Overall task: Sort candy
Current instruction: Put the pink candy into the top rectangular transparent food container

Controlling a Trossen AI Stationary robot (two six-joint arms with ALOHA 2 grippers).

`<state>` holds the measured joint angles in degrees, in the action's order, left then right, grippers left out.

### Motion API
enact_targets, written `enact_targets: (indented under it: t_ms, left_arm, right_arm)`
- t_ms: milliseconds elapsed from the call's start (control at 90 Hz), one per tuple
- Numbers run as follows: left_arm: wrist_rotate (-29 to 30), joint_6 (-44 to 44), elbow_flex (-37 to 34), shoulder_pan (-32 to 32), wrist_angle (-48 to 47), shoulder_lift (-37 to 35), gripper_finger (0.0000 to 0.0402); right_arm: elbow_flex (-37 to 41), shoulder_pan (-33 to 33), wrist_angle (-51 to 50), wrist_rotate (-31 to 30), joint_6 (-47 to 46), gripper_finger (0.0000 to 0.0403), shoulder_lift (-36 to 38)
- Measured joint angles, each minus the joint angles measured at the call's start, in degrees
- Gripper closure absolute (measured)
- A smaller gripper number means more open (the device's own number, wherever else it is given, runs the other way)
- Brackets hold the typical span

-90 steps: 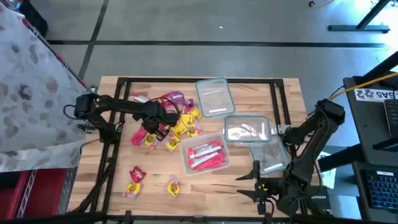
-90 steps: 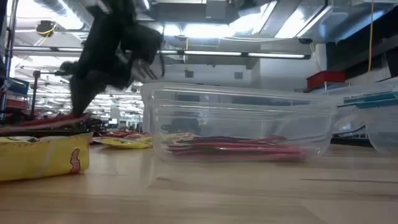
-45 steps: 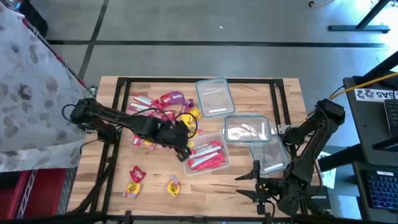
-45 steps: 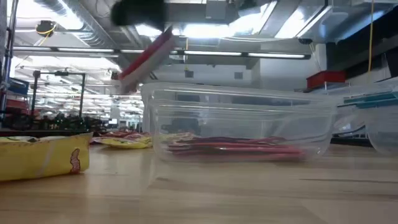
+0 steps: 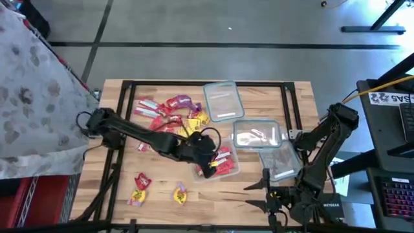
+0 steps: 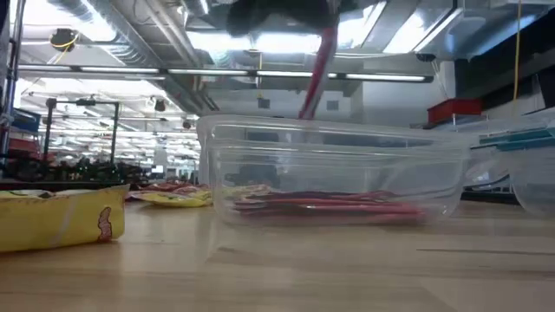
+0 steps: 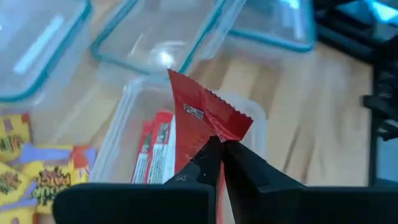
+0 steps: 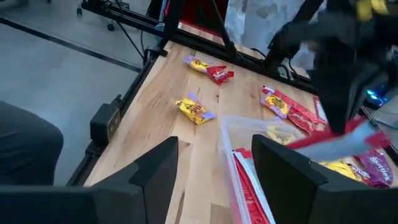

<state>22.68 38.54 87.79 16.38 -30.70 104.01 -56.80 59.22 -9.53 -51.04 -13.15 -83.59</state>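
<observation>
Left gripper (image 7: pixel 221 146): pinched on a red candy packet (image 7: pixel 202 118), held above the clear tub (image 5: pixel 233 167) that holds other red packets (image 5: pixel 223 163). Right gripper (image 8: pixel 214 168): fingers spread wide, parked at the table's (image 5: pixel 259 200) near right edge. Loose candy: mixed pile (image 5: pixel 171 115) of red, yellow and purple behind the tub; two yellow sweets (image 5: pixel 158 188) apart near the front

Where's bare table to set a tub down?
Free: front strip between the two loose yellow candies and the right gripper, and the back-right corner beyond the lid. Crowded: the candy pile and the tub under the left gripper, which holds a red packet.
</observation>
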Motion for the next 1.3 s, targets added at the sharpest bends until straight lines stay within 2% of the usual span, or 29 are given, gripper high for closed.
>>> enact_targets:
  t_ms: [156,433,556,678,756,867,967,1100,1300]
  left_arm:
    - [-2.1,3.0,0.0,-2.6,-1.2,1.7,0.0391]
    - [-7.7,3.2,0.0,-6.9,-10.0,1.5,0.0309]
    - [-9.1,4.6,0.0,-7.2,-16.3,-1.1,0.0292]
    - [-5.8,8.8,0.1,-5.0,-27.3,-4.8,0.0290]
    - [-2.8,14.4,-0.1,-2.9,-36.9,-6.1,0.0290]
    - [-1.6,23.7,-1.9,-1.0,-51.0,-7.3,0.0290]
    - [-1.8,30.8,-5.8,-0.2,-58.9,-8.6,0.0290]
    - [-4.3,33.3,-13.5,-1.5,-55.3,-12.8,0.0290]
    - [-8.5,32.4,-26.6,-8.1,-45.4,-20.7,0.0290]
  right_arm:
    - [0.0,0.0,0.2,0.6,0.0,0.0210,0.0]
    - [0.0,0.0,0.3,0.8,0.0,0.0210,0.0]
    - [0.0,0.0,0.4,1.2,0.0,0.0210,0.0]
    - [0.0,0.0,0.5,1.2,0.0,0.0210,0.0]
    - [0.0,0.0,0.5,1.2,0.0,0.0210,0.0]
    - [0.0,0.0,0.6,1.2,0.0,0.0210,0.0]
    - [0.0,0.0,1.0,1.2,0.0,0.0210,0.0]
    - [0.0,0.0,1.2,2.2,0.0,0.0210,0.0]
    - [0.0,0.0,1.1,2.2,0.1,0.0210,0.0]
